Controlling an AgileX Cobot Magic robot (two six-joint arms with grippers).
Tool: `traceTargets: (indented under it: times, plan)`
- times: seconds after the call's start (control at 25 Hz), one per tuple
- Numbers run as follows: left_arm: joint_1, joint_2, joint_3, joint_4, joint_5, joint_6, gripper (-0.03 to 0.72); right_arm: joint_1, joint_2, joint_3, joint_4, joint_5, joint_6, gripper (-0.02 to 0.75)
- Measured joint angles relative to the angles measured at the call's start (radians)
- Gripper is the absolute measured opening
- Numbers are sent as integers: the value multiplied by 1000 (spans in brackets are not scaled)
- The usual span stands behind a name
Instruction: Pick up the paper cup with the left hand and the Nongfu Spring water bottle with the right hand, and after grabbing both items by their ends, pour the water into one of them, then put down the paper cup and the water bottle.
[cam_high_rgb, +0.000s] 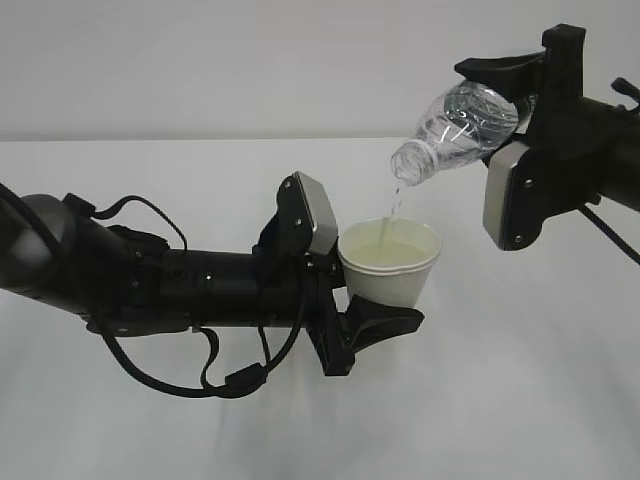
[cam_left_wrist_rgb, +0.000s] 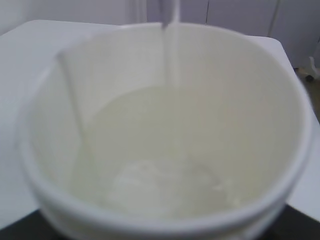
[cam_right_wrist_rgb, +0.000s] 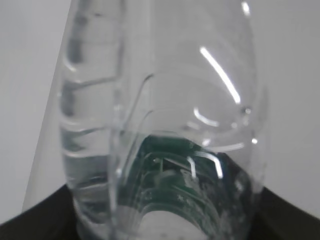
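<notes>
Water (cam_high_rgb: 396, 205) falls in a thin clear stream from the capless neck of the Nongfu Spring water bottle (cam_high_rgb: 455, 130) into the paper cup (cam_high_rgb: 392, 262), which sits directly below and a little to the left of the bottle's mouth. The left pincer (cam_high_rgb: 372, 318) holds the paper cup upright above the white desk (cam_high_rgb: 520, 380), its black fingers (cam_high_rgb: 385, 322) clasping the lower wall and base of the cup, so the jaws stand partly apart at the cup's width. From the left wrist view the cup (cam_left_wrist_rgb: 165, 150) fills nearly the whole picture just ahead of the pincer; its pale cream inside holds a pool of water (cam_left_wrist_rgb: 150, 165), and the stream drops in along the far wall. The right pincer (cam_high_rgb: 520, 90) grips the bottle by its base end, high and to the right of the cup, with the bottle tilted neck-down toward the left; its jaws are spread to the bottle's girth. In the right wrist view the clear ribbed bottle (cam_right_wrist_rgb: 165, 115) runs away from the pincer, which shows dark through the plastic (cam_right_wrist_rgb: 170, 175) close to the camera, with water still inside. The bottle's neck and the cup's rim stay apart, joined only by the stream.
</notes>
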Motion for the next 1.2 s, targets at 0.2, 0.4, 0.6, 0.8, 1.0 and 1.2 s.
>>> traceTargets:
  times: [0.2, 0.4, 0.6, 0.8, 1.0, 1.2]
  plan:
    - [0, 0, 0, 0, 0, 0, 450, 0, 0, 0, 0, 0, 0, 470]
    - [0, 0, 0, 0, 0, 0, 450, 0, 0, 0, 0, 0, 0, 470]
    - [0, 0, 0, 0, 0, 0, 450, 0, 0, 0, 1, 0, 38, 470]
    - [0, 0, 0, -5, 0, 0, 450, 0, 0, 0, 2, -2, 76, 470]
    - [0, 0, 0, -28, 0, 0, 450, 0, 0, 0, 3, -2, 97, 470]
    - [0, 0, 0, -47, 0, 2, 450, 0, 0, 0, 4, -5, 136, 470]
